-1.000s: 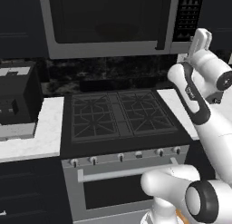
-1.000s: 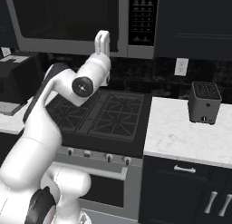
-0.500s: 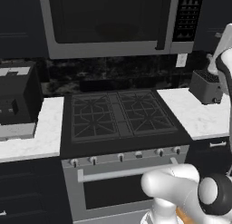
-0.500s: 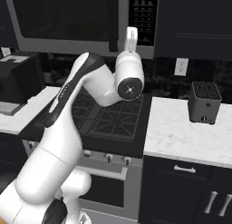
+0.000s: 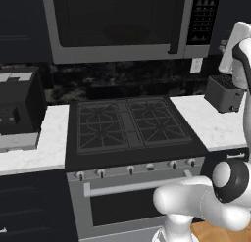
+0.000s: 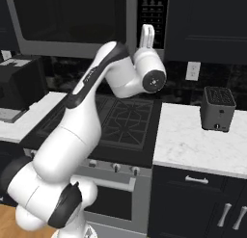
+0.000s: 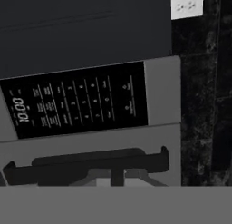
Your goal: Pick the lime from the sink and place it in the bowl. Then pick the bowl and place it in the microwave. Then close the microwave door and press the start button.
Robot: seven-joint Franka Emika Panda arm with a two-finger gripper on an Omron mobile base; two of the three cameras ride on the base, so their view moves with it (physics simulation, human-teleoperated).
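The microwave point(image 5: 117, 25) sits above the stove with its door point(image 6: 67, 15) shut and the glass dark. Its black button panel point(image 5: 202, 18) point(image 6: 153, 10) is at the right end. My gripper point(image 6: 147, 29) point(image 5: 239, 33) points forward, close in front of that panel. In the hand view the panel point(image 7: 77, 105) lies sideways, with the dark door handle point(image 7: 90, 164) below it. My gripper point(image 7: 117, 177) shows its fingertips a little apart, with nothing between them. The lime, the bowl and the sink are out of view.
A gas stove point(image 5: 130, 123) lies below the microwave, with an oven front point(image 5: 132, 192) under it. A small grey toaster point(image 5: 224, 93) point(image 6: 218, 108) stands on the right counter. A black appliance point(image 5: 17, 101) stands on the left counter. A wall outlet point(image 6: 193, 71) is beside the panel.
The arm has swung right, from in front of the door to the button panel. The gripper looks the same as before.
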